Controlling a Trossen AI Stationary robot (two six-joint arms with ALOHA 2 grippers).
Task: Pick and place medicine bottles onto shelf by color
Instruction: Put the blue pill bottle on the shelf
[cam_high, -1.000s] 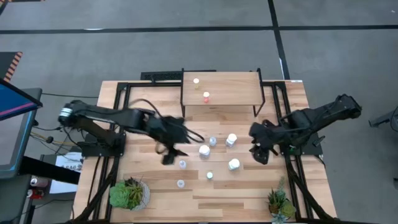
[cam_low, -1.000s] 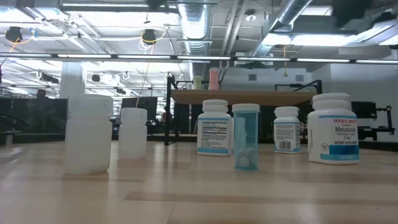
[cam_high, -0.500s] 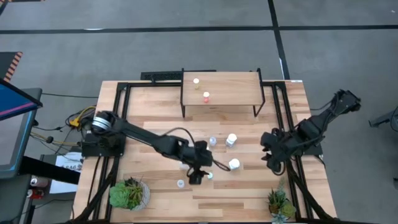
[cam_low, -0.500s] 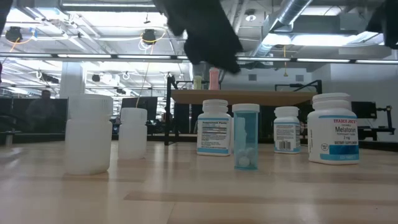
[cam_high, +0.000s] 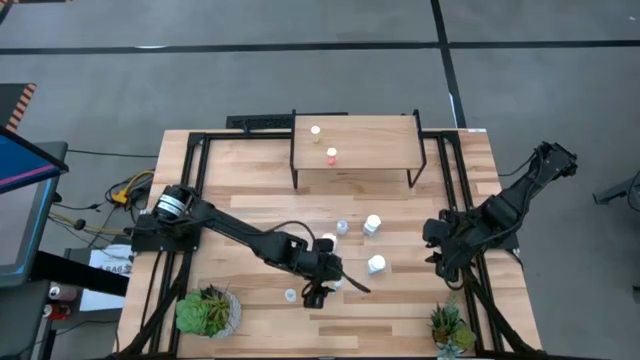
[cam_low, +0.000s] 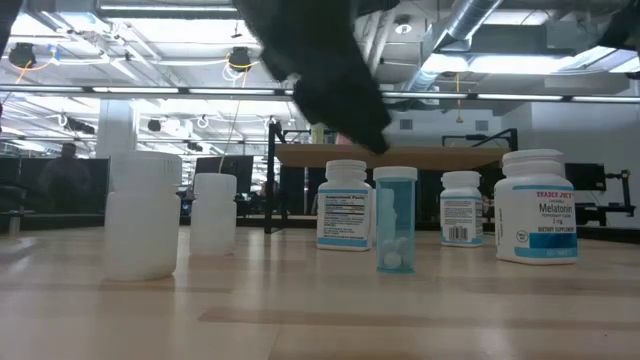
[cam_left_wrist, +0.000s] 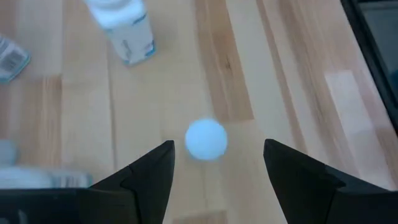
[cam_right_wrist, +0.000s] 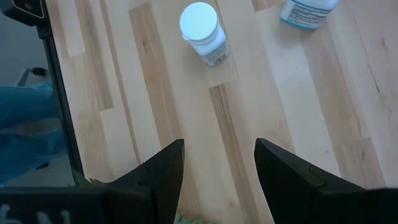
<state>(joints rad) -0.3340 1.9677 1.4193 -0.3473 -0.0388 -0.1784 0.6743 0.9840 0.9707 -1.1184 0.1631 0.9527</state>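
Observation:
My left gripper (cam_high: 322, 287) is open and hovers over a small pale-blue bottle (cam_high: 337, 283) that stands upright on the table near its front. In the left wrist view its white cap (cam_left_wrist: 206, 138) shows just ahead of the gap between the fingers of the gripper (cam_left_wrist: 217, 146), untouched. The low view shows the gripper (cam_low: 320, 70) above this bottle (cam_low: 396, 220). My right gripper (cam_high: 440, 256) is open and empty at the table's right side, as the right wrist view (cam_right_wrist: 219, 144) shows. The shelf (cam_high: 355, 150) at the far side carries a pink-red bottle (cam_high: 331, 155) and a yellowish one (cam_high: 315, 130).
Other bottles stand on the table's middle: white ones (cam_high: 328, 240), (cam_high: 372, 223), (cam_high: 376, 264), a small one (cam_high: 342, 227) and another small one (cam_high: 290, 295). Potted plants stand at the near left (cam_high: 207, 310) and near right (cam_high: 450, 328).
My left gripper has swung from the table's middle-left toward the near edge and right, and has come down over the small pale-blue bottle. My right gripper has drawn back toward the table's right edge. No bottle has moved.

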